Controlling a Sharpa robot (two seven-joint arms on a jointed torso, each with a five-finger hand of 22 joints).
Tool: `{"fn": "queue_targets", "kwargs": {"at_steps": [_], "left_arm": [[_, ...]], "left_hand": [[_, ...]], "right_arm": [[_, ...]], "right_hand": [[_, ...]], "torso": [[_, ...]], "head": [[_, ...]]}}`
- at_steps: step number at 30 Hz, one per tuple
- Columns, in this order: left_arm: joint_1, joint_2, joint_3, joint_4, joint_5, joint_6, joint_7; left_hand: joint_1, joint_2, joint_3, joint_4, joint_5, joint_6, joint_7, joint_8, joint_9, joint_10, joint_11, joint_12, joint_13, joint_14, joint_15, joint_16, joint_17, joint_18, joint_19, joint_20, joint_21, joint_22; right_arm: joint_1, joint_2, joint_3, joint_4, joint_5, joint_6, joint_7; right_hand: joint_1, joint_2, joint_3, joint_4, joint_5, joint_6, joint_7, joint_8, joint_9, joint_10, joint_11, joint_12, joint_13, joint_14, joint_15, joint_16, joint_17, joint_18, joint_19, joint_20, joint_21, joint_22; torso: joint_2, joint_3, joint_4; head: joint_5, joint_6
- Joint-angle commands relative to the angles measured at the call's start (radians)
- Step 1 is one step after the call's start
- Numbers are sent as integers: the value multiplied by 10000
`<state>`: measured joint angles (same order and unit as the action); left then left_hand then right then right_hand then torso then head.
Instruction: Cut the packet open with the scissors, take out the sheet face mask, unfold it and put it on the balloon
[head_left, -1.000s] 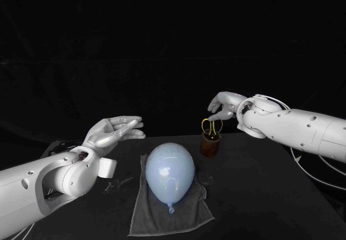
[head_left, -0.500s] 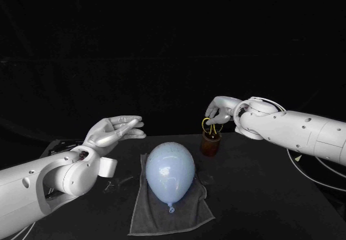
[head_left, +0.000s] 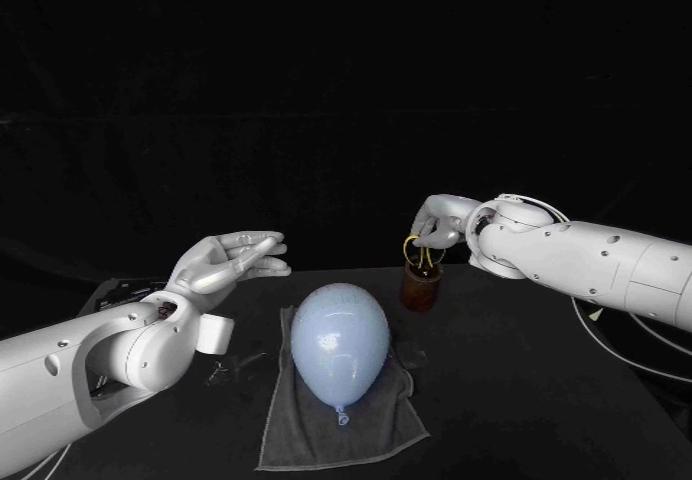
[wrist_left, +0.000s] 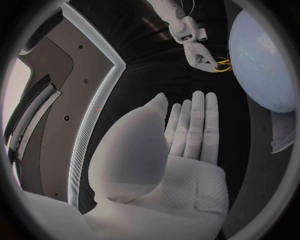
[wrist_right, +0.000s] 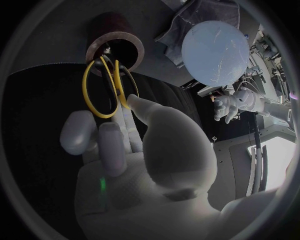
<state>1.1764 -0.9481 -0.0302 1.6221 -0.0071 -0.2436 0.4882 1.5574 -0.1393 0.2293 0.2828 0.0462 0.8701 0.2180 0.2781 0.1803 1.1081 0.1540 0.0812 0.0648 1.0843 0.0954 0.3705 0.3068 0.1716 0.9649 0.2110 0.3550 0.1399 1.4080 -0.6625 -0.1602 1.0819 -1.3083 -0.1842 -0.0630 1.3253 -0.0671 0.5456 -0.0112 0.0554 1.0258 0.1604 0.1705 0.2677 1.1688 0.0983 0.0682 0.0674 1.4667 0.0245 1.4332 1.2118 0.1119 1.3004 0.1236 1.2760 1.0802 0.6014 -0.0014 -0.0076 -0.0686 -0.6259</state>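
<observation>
Two yellow handle loops of the scissors (head_left: 421, 256) stick up out of a brown cup (head_left: 420, 290) directly beneath the right robot hand (head_left: 440, 225). Its fingers curl down onto the loops and the thumb tip touches one, but I cannot tell whether anything is threaded through or pinched.

The first risk is here. A shallow or one-sided hold could let the scissors twist or slip on the lift. If the blades drag on the rim, the cup may tip over on the counter (head_left: 548, 400).

The balloon (head_left: 340, 335) lies on a grey towel (head_left: 346, 435), below and between the two robot hands and near the cup. A falling cup or a swinging blade tip could knock it off the towel or burst it.

The left robot hand (head_left: 231, 262) is raised well apart from the right one. It is open and holds nothing, with its fingers straight and side by side. I cannot make out the packet.
</observation>
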Motion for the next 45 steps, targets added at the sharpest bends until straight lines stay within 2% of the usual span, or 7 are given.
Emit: {"fn": "queue_targets", "kwargs": {"at_steps": [1,7,12,25,29,36,45], "left_arm": [[16,16,11,7,70,64,36],[16,22,11,0,73,70,23],[16,27,11,-11,74,78,14],[15,54,10,-115,74,98,-5],[14,71,9,-139,74,114,-17],[12,127,9,-171,74,164,-40],[10,210,8,-266,67,336,-98]], "left_hand": [[-70,38,43,43,29,-3,55,-33,-13,-5,46,-27,10,11,52,-47,15,105,-27,62,-40,-14],[-70,38,43,43,29,-3,55,-33,-13,-5,46,-27,10,11,52,-47,15,105,-27,62,-40,-14],[-75,60,51,46,29,-2,55,-36,-14,-2,46,-33,11,11,52,-49,24,106,-26,63,-41,-17],[-78,77,58,46,29,-2,56,-39,-15,-1,47,-39,11,10,53,-50,31,107,-25,64,-42,-19],[-78,77,58,46,29,-2,56,-39,-15,-1,47,-39,11,10,53,-50,31,107,-25,64,-42,-19],[-80,94,66,46,29,-4,56,-44,-17,-2,47,-46,11,7,54,-53,38,107,-25,65,-44,-21],[-105,102,65,39,29,-26,51,-73,-28,-18,54,-87,10,-72,73,-107,62,99,-66,84,-79,-46]], "right_arm": [[-7,15,-6,-17,-116,141,-112],[-9,25,-6,26,-388,40,-362],[-10,-15,-6,79,-510,-309,-457],[28,-260,25,452,-237,-2505,-126],[98,-347,54,600,-180,-2914,-160],[316,-652,113,1080,-88,-3119,-376],[712,-1195,210,2109,-72,-3302,-497]], "right_hand": [[18,142,204,-9,-51,89,-24,112,95,152,-34,-11,16,388,-89,54,35,-127,97,-23,80,67],[6,148,511,-127,-65,239,-112,393,349,587,-150,54,60,410,-185,126,144,-179,228,-107,265,376],[-39,166,667,-175,-59,279,-157,563,514,816,-209,60,87,410,-234,140,144,-193,258,-156,324,475],[-214,68,1019,-317,-36,330,-293,1023,946,1319,-354,72,184,443,-357,211,262,-248,401,-265,513,810],[-232,53,1057,-332,-38,329,-306,1073,996,1352,-366,66,193,450,-368,225,287,-254,418,-277,534,846],[-290,17,1069,-324,-53,317,-319,1133,1058,1385,-375,55,201,459,-377,243,320,-264,440,-288,562,896],[-298,25,1096,-324,-54,311,-332,1168,1094,1405,-386,49,205,463,-384,253,337,-273,463,-295,590,945]], "torso": [[9,-2,-5],[23,-2,-15],[31,2,-11],[51,3,-21],[47,-7,-24],[50,-11,-28],[5,-16,-27]], "head": [[12,-8],[5,4],[-5,25],[-21,121],[-63,168],[-103,226],[-81,251]]}}
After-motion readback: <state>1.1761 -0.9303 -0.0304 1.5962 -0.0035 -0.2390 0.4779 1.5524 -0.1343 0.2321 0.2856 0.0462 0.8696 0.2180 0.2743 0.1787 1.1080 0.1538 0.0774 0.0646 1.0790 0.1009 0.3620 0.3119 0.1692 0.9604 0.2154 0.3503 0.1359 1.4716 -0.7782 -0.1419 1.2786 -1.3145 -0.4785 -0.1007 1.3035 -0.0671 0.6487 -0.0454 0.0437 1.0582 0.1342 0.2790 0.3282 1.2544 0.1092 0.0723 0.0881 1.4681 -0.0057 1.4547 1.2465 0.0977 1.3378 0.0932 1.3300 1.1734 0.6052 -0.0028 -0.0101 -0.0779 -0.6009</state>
